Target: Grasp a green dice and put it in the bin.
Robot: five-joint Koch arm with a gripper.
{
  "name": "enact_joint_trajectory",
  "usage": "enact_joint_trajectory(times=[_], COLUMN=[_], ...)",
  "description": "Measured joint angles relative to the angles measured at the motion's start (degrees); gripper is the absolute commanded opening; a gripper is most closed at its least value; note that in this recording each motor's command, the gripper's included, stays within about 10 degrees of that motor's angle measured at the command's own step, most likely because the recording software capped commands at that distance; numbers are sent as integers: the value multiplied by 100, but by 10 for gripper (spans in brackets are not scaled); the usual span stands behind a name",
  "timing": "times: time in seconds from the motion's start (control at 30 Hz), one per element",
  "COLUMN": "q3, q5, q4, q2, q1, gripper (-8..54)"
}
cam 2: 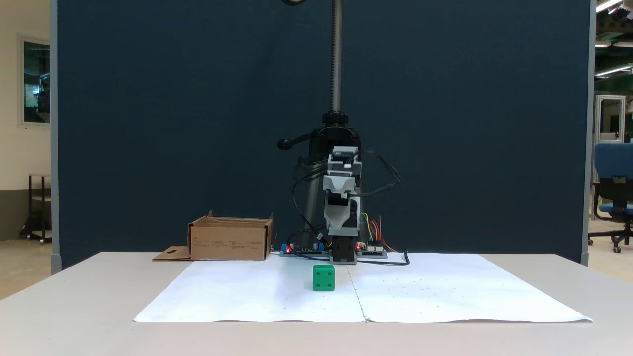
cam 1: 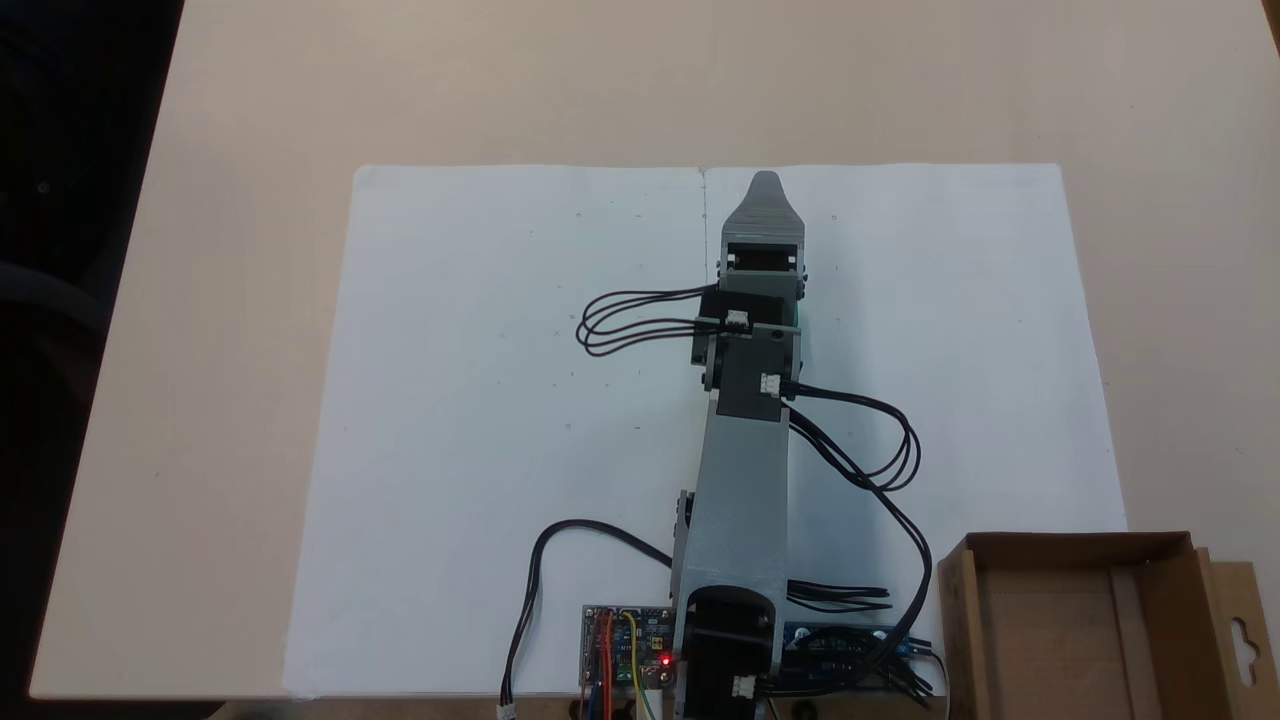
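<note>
The green dice (cam 2: 324, 277) rests on the white paper sheet (cam 2: 257, 291), near its centre seam. In a fixed view from above, only a green sliver of it (cam 1: 799, 326) shows beside the arm's wrist. My gripper (cam 1: 765, 185) reaches out over the sheet, raised above the table and past the dice, with its tip (cam 2: 340, 188) facing the front camera. Its jaws lie one behind the other, so their state is unclear. Nothing is seen held. The bin (cam 1: 1050, 630) is an open brown cardboard box (cam 2: 230, 242) beside the arm's base, seen left of the arm from the front.
Black cables (cam 1: 880, 470) loop off the arm's sides. Circuit boards (cam 1: 625, 655) with a red light sit at the base. The bin's flap (cam 1: 1240, 640) lies flat outside it. A dark partition and a lamp pole (cam 2: 336, 59) stand behind the arm.
</note>
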Motion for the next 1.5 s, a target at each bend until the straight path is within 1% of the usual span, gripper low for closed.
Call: enact_joint_trajectory(times=[0.13, 0.23, 0.33, 0.47, 0.77, 0.93, 1.5], q3=[-264, -721, -800, -1178, -2188, -2276, -2285], q5=[-272, -554, -817, -1020, -1178, -1301, -1248], q4=[1266, 2118, 2962, 3445, 3595, 3595, 3595], q2=[-26, -264, -703, -1485, -2470, -3050, -3428], q1=[-105, -123, -123, -88, 325, 439, 448], gripper=[396, 396, 396, 396, 396, 396, 396])
